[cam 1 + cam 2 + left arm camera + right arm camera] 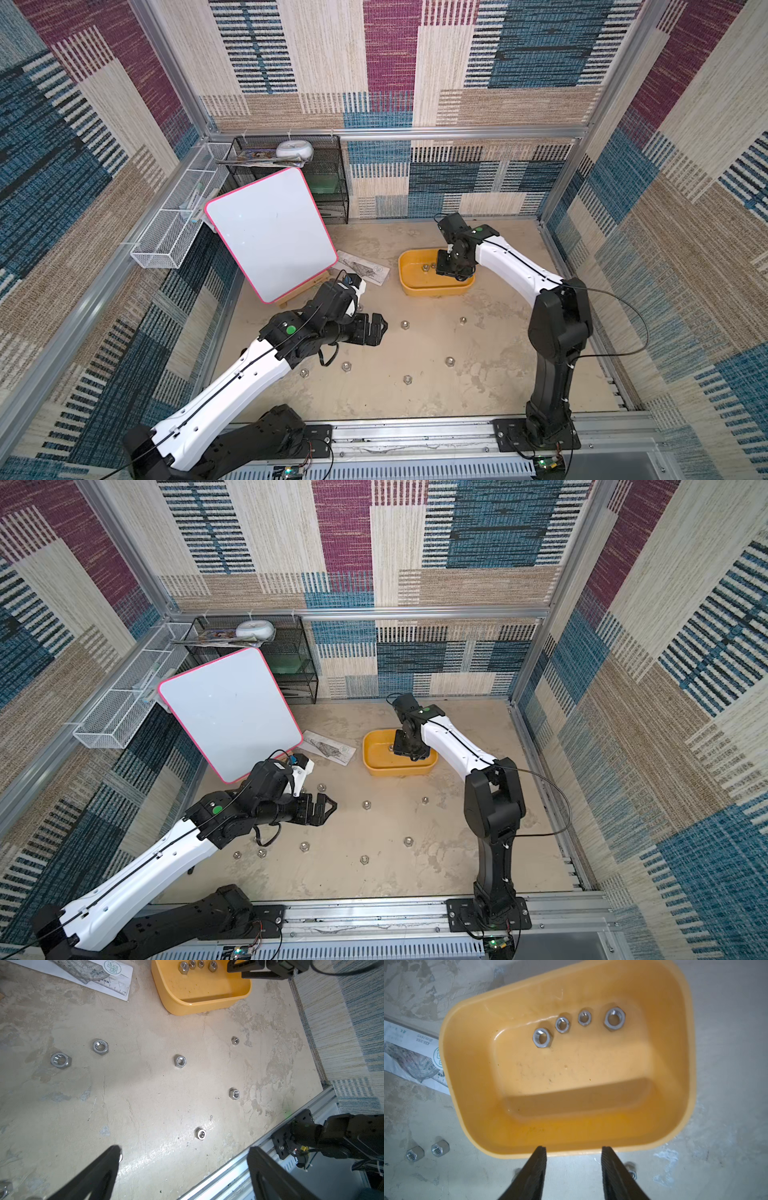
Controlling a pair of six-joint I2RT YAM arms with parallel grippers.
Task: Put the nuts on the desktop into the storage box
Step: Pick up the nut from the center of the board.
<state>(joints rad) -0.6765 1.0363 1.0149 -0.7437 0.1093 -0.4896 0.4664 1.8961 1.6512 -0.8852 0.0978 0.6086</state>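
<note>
Nearest to me, the left arm [232, 386] reaches in from the front rail. The left gripper [380, 328] hangs above the desktop [478, 399], left of centre, its jaws spread wide with nothing between them. In the left wrist view its black fingers [104, 1169] stand far apart over bare tabletop, and a nut peeps out just beside one tip.

Loose nuts [403, 324] lie scattered singly across the middle and front of the desktop, most of them well apart. Both top views show them, all outside the box.

Farther back, right of centre, sits the storage box [415, 291], resting flat on the desktop. The right gripper [455, 272] points down over its right side. The right wrist view shows its jaws parted and pinching nothing, the tips above the box's rim. Four more nuts lie in a loose row on the box floor by the far wall.

Just left of the box lies a packaged ruler set [365, 270]. Beyond that a pink-edged whiteboard [270, 232] leans on a wooden stand.
</note>
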